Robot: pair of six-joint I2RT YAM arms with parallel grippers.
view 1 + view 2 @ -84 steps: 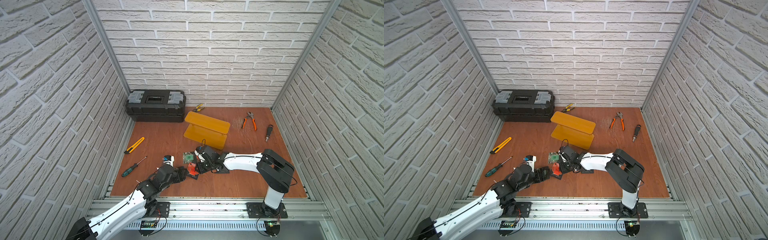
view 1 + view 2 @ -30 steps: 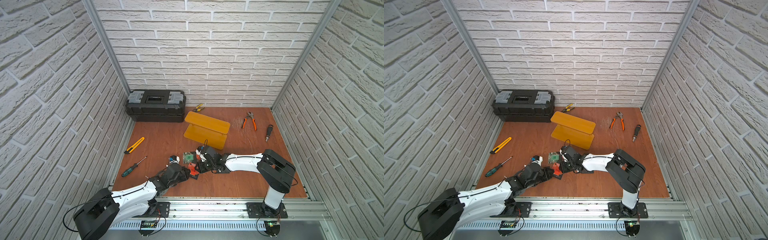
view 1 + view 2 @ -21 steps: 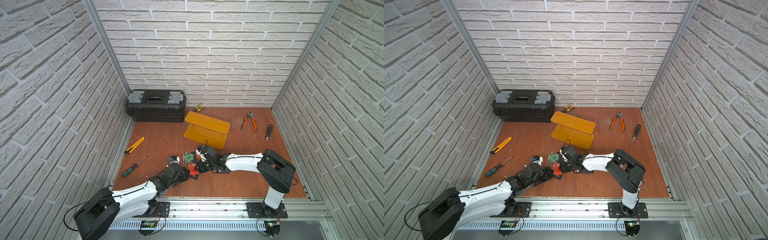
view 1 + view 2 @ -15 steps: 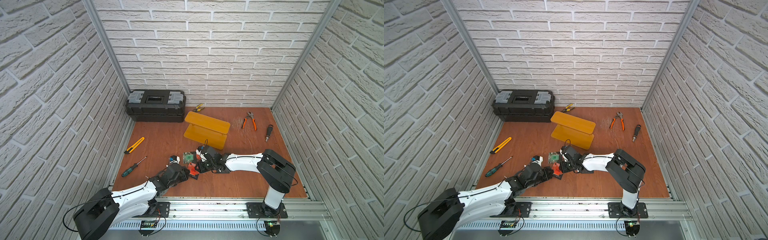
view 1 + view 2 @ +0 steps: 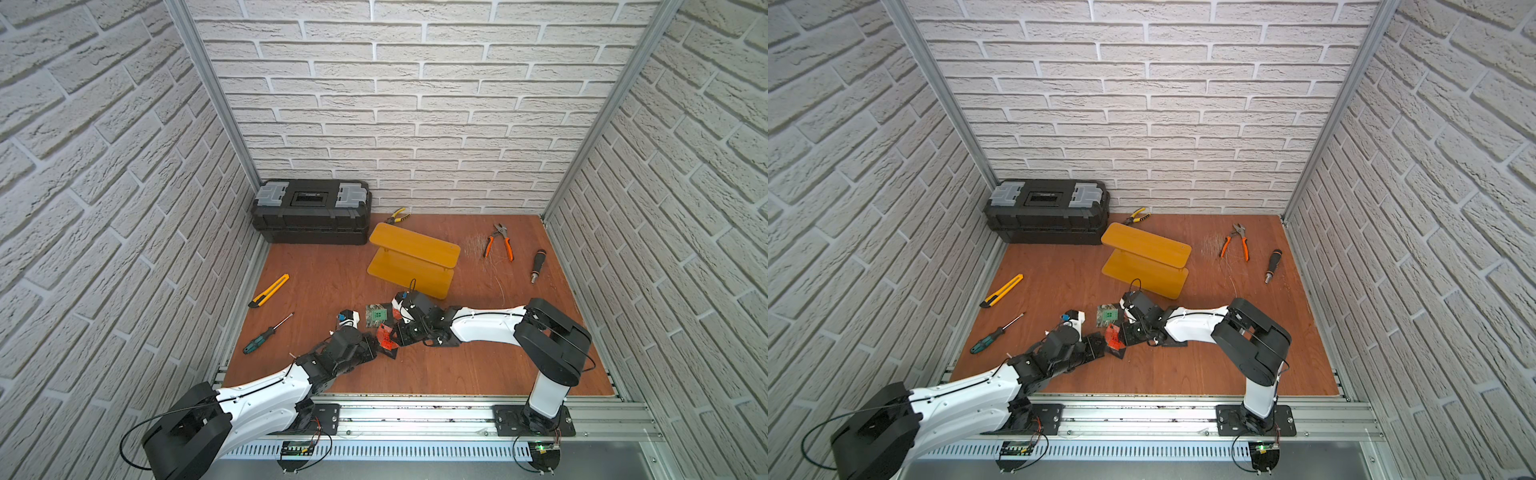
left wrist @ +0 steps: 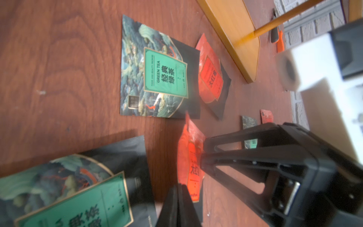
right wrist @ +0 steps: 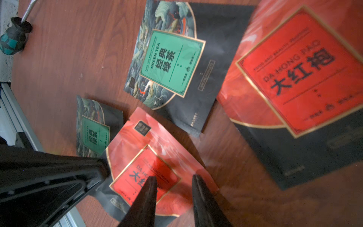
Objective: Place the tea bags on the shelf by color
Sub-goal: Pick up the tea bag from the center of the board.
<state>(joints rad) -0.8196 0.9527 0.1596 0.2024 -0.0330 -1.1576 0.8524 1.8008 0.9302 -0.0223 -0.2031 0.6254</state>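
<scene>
Tea bags [image 5: 375, 314] in front of shelf [image 5: 415, 248] (toolbox [image 5: 311, 220] behind it, to L), screwdriver [image 5: 266, 335] further L.

**Tea names on two sachets**

The green tea bag [image 5: 376, 314], at seven o'clock of the shelf [image 5: 415, 245], bore in both wrist views a green label reading "GREEN TEA" and 经典绿茶. A red tea bag [image 7: 300, 74] bore a red label reading "DA HONG PAO" and 大红袍
</scene>
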